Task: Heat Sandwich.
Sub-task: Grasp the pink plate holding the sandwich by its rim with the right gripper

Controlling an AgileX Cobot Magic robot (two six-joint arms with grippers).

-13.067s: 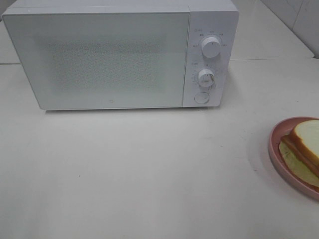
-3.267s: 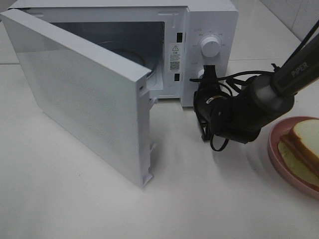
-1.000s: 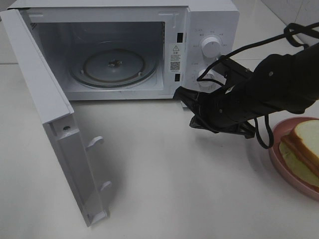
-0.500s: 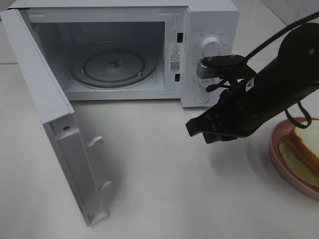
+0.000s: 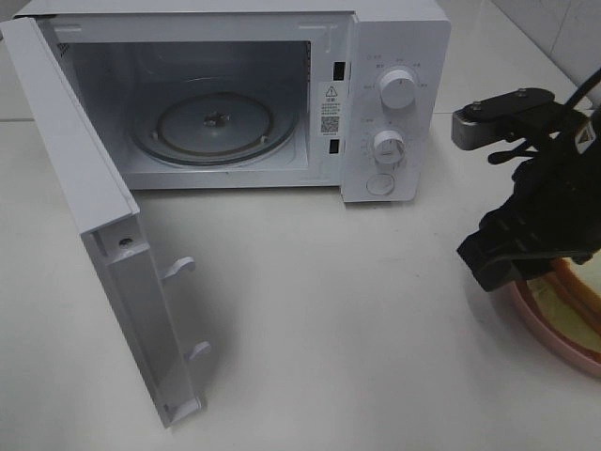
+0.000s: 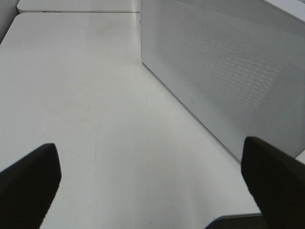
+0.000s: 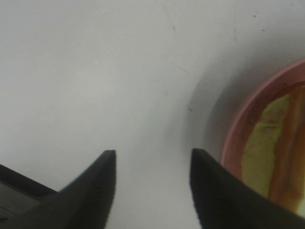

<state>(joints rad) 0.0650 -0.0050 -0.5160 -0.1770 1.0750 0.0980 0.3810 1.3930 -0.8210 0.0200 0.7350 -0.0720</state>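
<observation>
Door [image 5: 89, 202] open, right fingers [image 7: 97, 183] have quit the microwave [image 5: 404, 38] and spread apart just short of the sandwich [image 7: 281, 143] on its pink plate [image 7: 234, 133], ready to grasp; left fingers [image 6: 28, 186] wait apart.

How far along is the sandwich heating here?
Done: the microwave door stands wide open, the glass turntable bare. In hand: the right gripper, jaws apart and empty, hovers beside the pink plate. Left: the sandwich lies on the plate, not yet gripped, loaded or heated.
</observation>
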